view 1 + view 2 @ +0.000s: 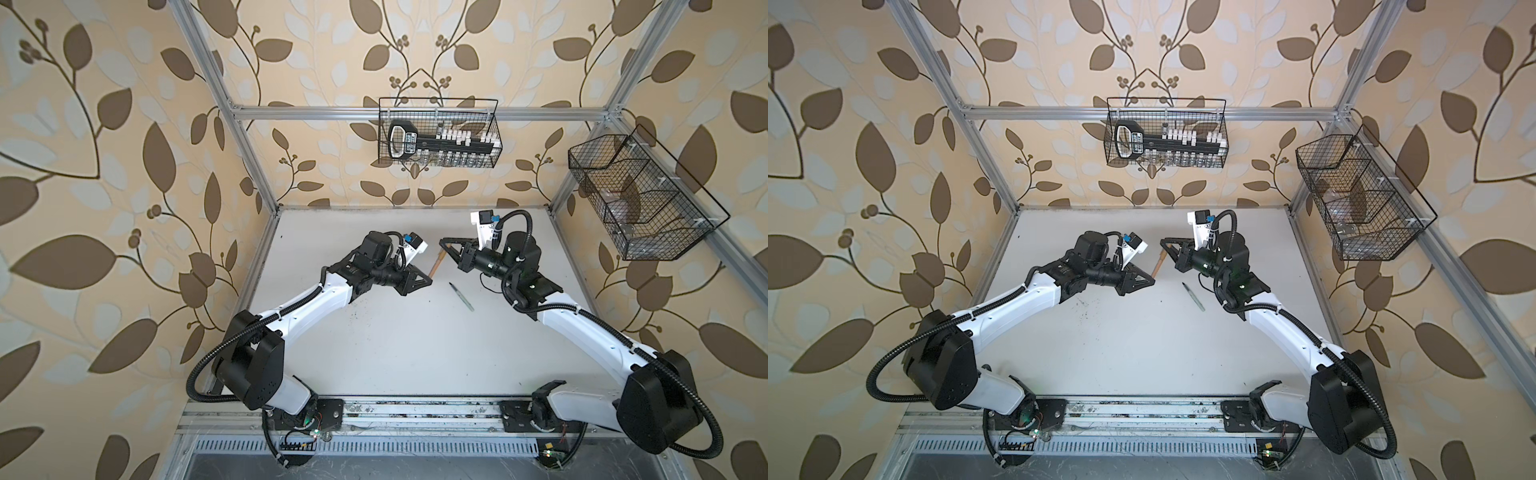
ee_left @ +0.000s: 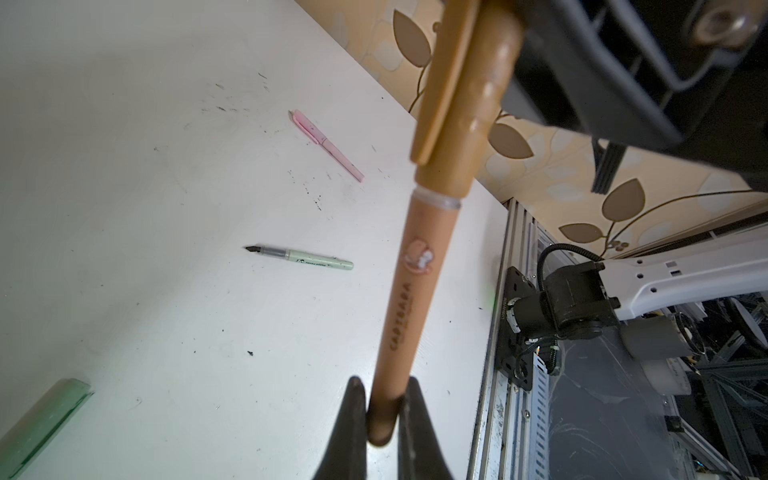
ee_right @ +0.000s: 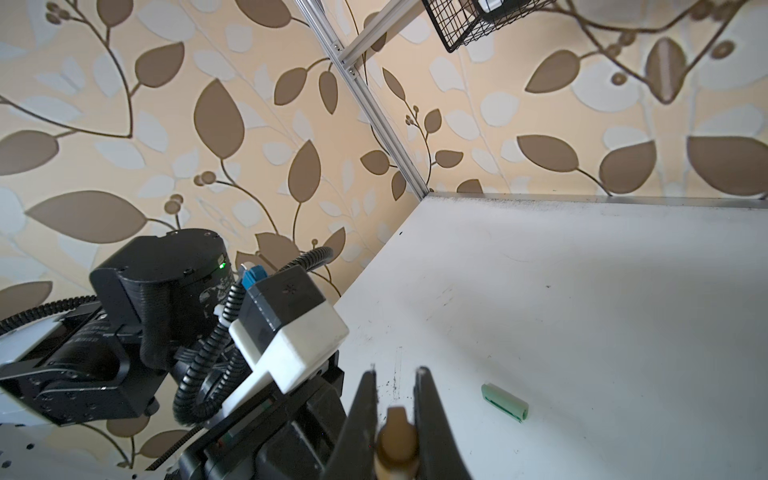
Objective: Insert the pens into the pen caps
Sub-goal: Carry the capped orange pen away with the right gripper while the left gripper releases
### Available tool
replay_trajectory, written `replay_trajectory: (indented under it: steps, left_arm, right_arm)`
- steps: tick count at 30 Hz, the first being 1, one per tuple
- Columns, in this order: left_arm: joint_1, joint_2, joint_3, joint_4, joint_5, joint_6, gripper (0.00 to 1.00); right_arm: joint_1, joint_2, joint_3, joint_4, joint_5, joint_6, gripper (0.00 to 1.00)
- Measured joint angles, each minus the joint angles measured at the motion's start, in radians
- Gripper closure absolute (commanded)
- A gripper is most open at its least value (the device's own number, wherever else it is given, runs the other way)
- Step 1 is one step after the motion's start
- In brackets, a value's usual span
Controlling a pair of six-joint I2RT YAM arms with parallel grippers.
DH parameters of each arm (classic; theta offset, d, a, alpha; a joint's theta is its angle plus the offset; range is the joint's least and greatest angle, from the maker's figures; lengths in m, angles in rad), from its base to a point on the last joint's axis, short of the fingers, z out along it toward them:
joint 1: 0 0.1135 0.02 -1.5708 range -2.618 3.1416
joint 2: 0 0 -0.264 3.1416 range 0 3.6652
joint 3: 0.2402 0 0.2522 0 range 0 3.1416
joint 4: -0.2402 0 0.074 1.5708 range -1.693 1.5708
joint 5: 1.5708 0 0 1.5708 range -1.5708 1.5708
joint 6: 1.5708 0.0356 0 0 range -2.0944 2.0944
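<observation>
A tan-brown pen [image 2: 411, 282] hangs in the air between both grippers, seen in both top views [image 1: 436, 264] [image 1: 1158, 264]. My left gripper [image 2: 384, 384] [image 1: 430, 282] is shut on its rear end. The tan-brown pen cap [image 2: 465, 83] [image 3: 397, 440] covers the pen's tip end, and my right gripper [image 3: 397, 374] [image 1: 444, 243] is shut on it. A clear ring shows where cap and barrel meet. A pale green pen [image 1: 461, 296] [image 2: 303, 258] lies uncapped on the table. Its green cap [image 3: 504, 402] [image 2: 41, 419] lies apart from it. A pink pen [image 2: 326, 145] lies on the table with its cap on.
A wire basket [image 1: 440, 133] with a tool in it hangs on the back rail. Another wire basket [image 1: 640, 199] hangs on the right wall. The white table [image 1: 395, 353] has ink specks and a metal rail [image 1: 415, 411] along its front edge.
</observation>
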Motion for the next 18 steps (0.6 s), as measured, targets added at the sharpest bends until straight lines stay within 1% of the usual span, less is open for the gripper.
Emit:
replay_trajectory:
  steps: [3,10,18]
  left_arm:
    - [0.0,0.0,0.002,-0.012,-0.005,0.001,1.0]
    - [0.0,0.0,0.043,-0.114,-0.038,0.024,1.0]
    - [0.0,0.002,0.063,-0.131,-0.043,0.032,1.0]
  right_arm:
    - [0.015,0.013,0.002,0.006,0.018,0.0,1.0]
    - [0.038,0.03,0.008,-0.003,0.049,0.0,1.0]
    - [0.041,0.007,0.011,-0.013,0.077,0.005,1.0]
